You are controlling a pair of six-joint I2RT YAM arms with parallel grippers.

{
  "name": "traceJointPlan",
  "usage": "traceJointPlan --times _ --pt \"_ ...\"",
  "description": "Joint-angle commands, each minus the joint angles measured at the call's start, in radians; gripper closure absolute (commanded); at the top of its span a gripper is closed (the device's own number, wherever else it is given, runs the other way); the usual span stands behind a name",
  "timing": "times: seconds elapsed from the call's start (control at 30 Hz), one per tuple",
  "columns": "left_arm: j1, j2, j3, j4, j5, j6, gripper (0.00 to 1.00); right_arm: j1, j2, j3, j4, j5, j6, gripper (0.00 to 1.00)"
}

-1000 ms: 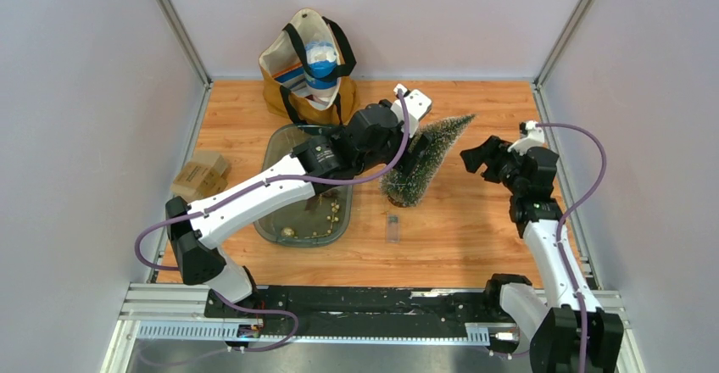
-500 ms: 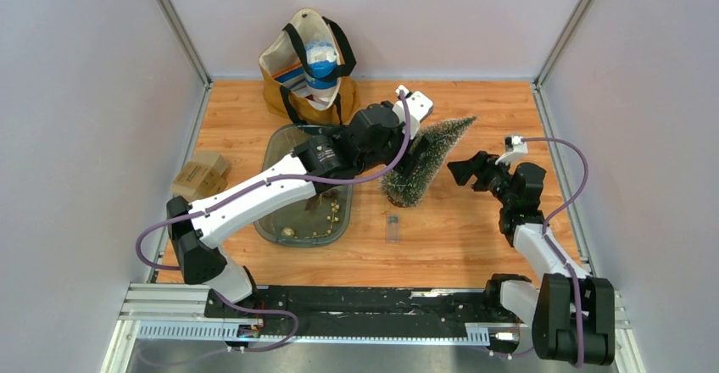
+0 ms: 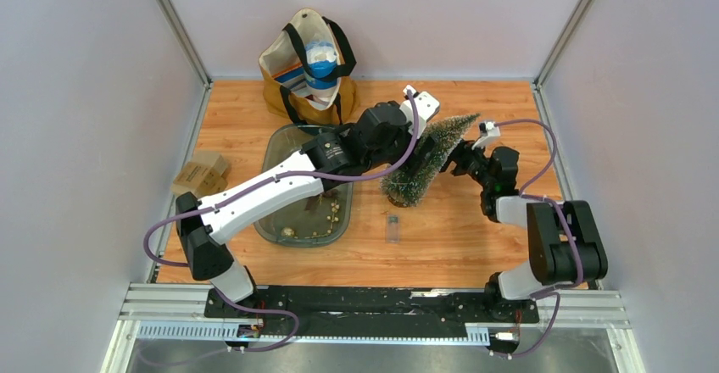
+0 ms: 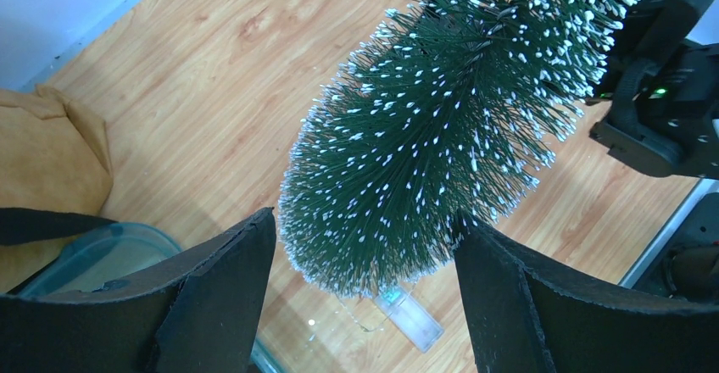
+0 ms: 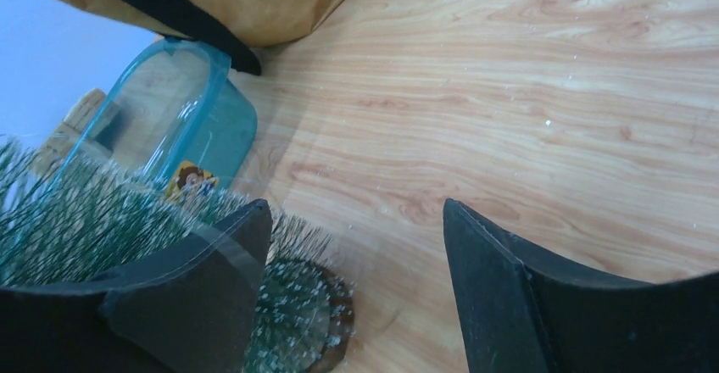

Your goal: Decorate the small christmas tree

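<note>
The small frosted green Christmas tree (image 3: 421, 163) stands on its round wooden base and leans to the upper right. In the left wrist view the tree (image 4: 441, 136) fills the gap ahead of my left gripper (image 4: 360, 246), which is open with a finger on each side of the lower branches. My left gripper (image 3: 417, 147) sits at the tree's left side. My right gripper (image 3: 454, 158) is open and empty just right of the tree. Its left finger (image 5: 195, 288) lies against the tree's branches. A clear battery box (image 3: 392, 227) with thin wire lies in front of the tree and shows in the left wrist view (image 4: 409, 320).
A teal-tinted clear container (image 3: 284, 148) with small gold ornaments (image 3: 332, 212) sits left of the tree. A tan tote bag (image 3: 309, 64) stands at the back. A small cardboard box (image 3: 201, 174) lies at the left edge. Grey walls enclose the table on three sides.
My right arm has swung left and lowered, bringing its open gripper from the right side up to the tree. My left gripper has barely moved.
</note>
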Motion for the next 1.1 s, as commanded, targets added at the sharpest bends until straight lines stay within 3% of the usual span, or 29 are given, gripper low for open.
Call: traceJointPlan --times 0.0,0.07,0.27,0.33,0.43,0.57,0.77,1.07 --pt "-0.001 0.004 0.049 0.001 0.013 0.021 0.16 0.001 0.103 0.005 0.299 0.047 0.044 0.24" --pt "-0.001 0.008 0.053 -0.004 0.013 0.018 0.16 0.004 0.145 0.004 0.352 0.05 0.05 0.28" --pt "-0.001 0.013 0.069 -0.022 0.008 0.019 0.17 0.001 0.182 -0.091 0.595 0.103 0.108 0.78" --pt "-0.001 0.01 0.065 -0.019 0.002 0.019 0.17 0.001 0.142 -0.128 0.592 0.119 0.108 0.99" --pt "0.0 0.01 0.064 -0.019 0.004 0.021 0.17 -0.001 0.049 -0.142 0.445 0.097 0.104 1.0" --pt "0.0 0.01 0.059 -0.025 -0.002 0.023 0.17 -0.005 -0.199 -0.158 0.131 0.149 0.049 1.0" --pt "0.01 0.005 0.041 -0.016 -0.004 0.016 0.17 -0.007 -0.589 0.0 -0.651 0.205 -0.077 1.0" --pt "0.017 -0.013 0.021 -0.008 -0.005 0.006 0.17 -0.005 -0.824 -0.015 -1.009 -0.068 0.129 1.0"
